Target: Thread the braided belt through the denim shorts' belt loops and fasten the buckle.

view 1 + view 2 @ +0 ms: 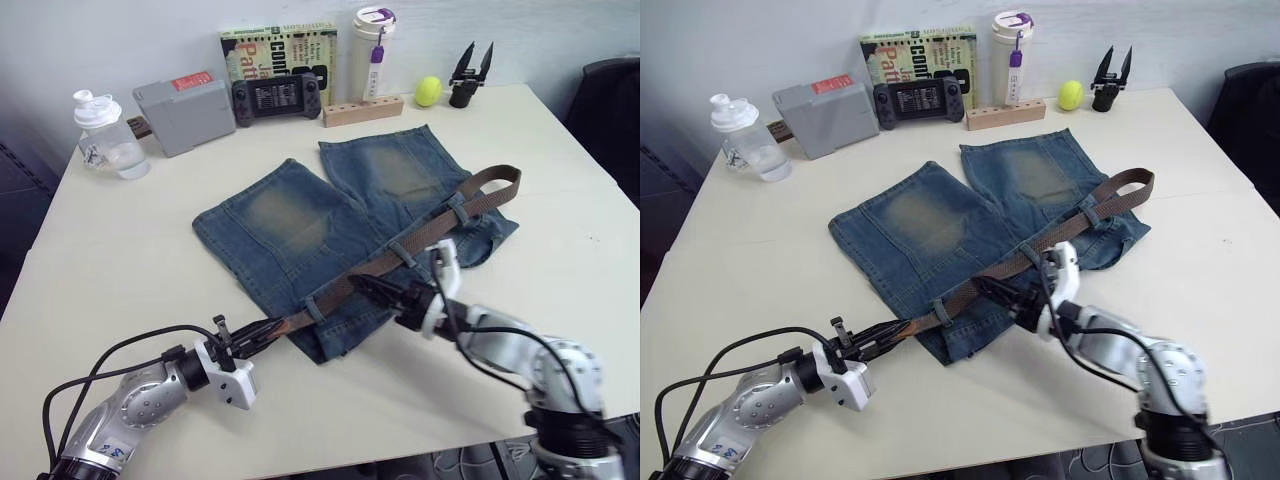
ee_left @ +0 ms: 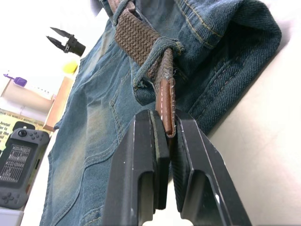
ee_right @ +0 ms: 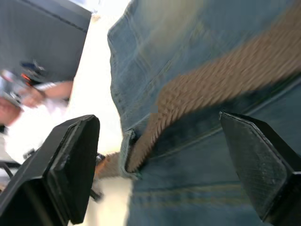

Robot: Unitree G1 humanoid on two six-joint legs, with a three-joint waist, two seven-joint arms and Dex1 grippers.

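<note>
Left end effector (image 2: 167, 155) pinches the leather tip of the braided belt (image 1: 400, 252), threaded through loops on the denim shorts (image 1: 300, 230) mid-surface (image 1: 120, 250). Right end effector (image 3: 155, 169) spread wide over the belt. Far-left bottle (image 1: 105, 135) holds clear liquid; near edge bare

I seem to be in an office or lab: a pale desk (image 1: 120, 260) against a plain wall, with a book (image 1: 278, 52), game console (image 1: 276, 97), water bottle (image 1: 105, 135) and spare robot hand (image 1: 468, 78) along its far edge.
</note>
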